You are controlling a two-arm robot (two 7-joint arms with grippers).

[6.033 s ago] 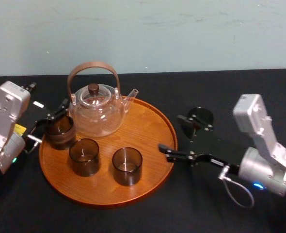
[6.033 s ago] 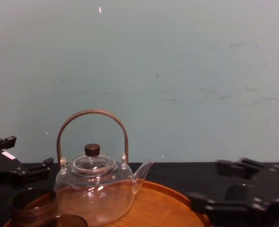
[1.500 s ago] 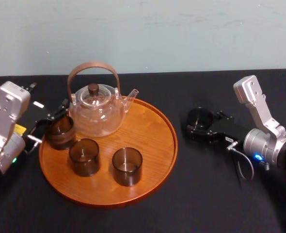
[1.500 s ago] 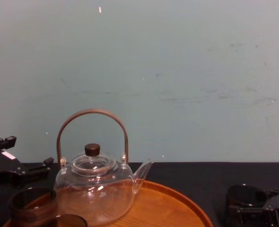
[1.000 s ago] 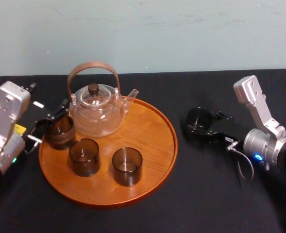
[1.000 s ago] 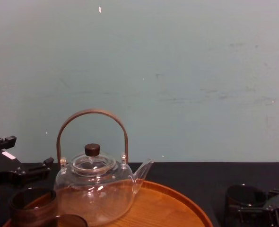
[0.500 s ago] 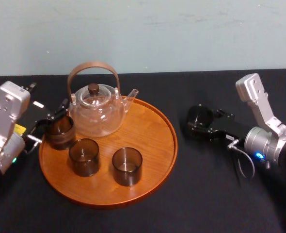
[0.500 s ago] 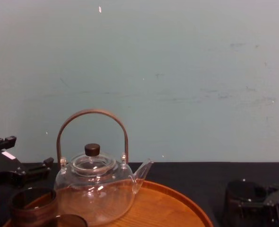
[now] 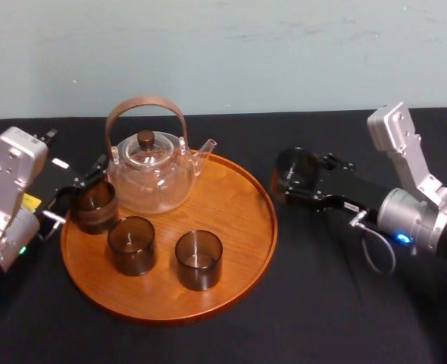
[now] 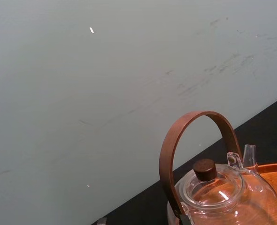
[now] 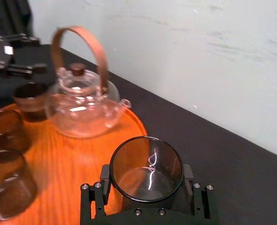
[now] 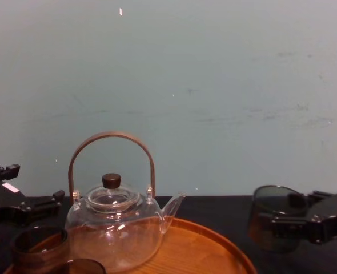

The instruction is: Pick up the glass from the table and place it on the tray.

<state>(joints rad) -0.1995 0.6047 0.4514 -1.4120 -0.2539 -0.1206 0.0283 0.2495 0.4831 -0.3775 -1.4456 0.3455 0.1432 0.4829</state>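
Right gripper (image 9: 286,184) squeezed tight on the dark glass (image 9: 295,168), glass upright over the black table (image 9: 322,303), just beside the right rim of the round wooden tray (image 9: 239,243), clear teapot (image 9: 151,178) on the tray, left gripper (image 9: 76,189) parked by the tray's left side.

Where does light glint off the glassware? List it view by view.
Right wrist view: white streaks inside the glass held in the right gripper, bright patches on the teapot. Head view: glints on the teapot's belly; left gripper idle beside the tray. Chest view: small sparkles on the teapot. Left wrist view: a highlight on its lid.
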